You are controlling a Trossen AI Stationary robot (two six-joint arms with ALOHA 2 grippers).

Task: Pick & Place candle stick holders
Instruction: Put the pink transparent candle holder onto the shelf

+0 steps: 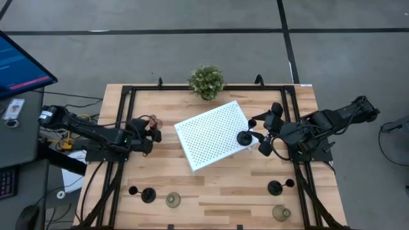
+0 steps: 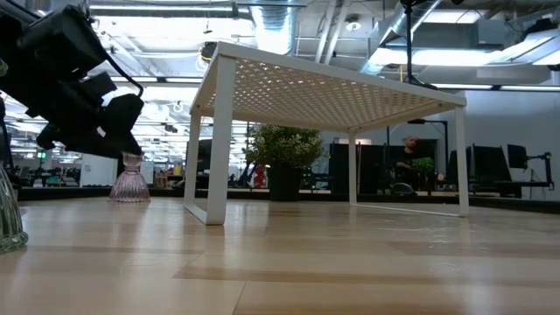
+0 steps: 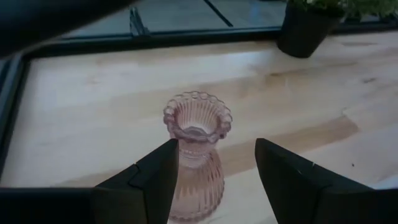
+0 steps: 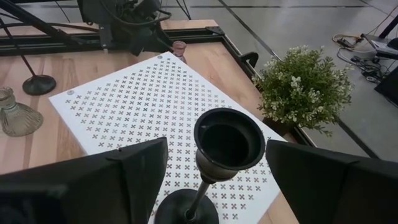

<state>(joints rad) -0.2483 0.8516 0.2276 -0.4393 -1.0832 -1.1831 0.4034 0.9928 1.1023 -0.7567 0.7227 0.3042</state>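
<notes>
A pink glassy holder (image 3: 194, 155) stands upright on the wood at the table's left, also in the low view (image 2: 129, 179). My left gripper (image 3: 216, 163) is open, its fingers on either side of the holder and a little nearer the camera, without touching it. A black holder (image 4: 221, 149) stands upright on the right edge of the white perforated tray (image 1: 211, 134). My right gripper (image 4: 217, 180) is open, with its fingers wide on either side of that holder (image 1: 245, 137). Two more black holders (image 1: 148, 195) (image 1: 275, 188) and two olive ones (image 1: 173, 200) (image 1: 281, 213) stand near the table's near edge.
A green potted plant (image 1: 206, 81) stands at the far edge, behind the tray. The tray stands on thin white legs (image 2: 219, 140), raised above the wood. A black frame (image 1: 128, 89) runs along the table's sides. Bare wood lies between the tray and the near row of holders.
</notes>
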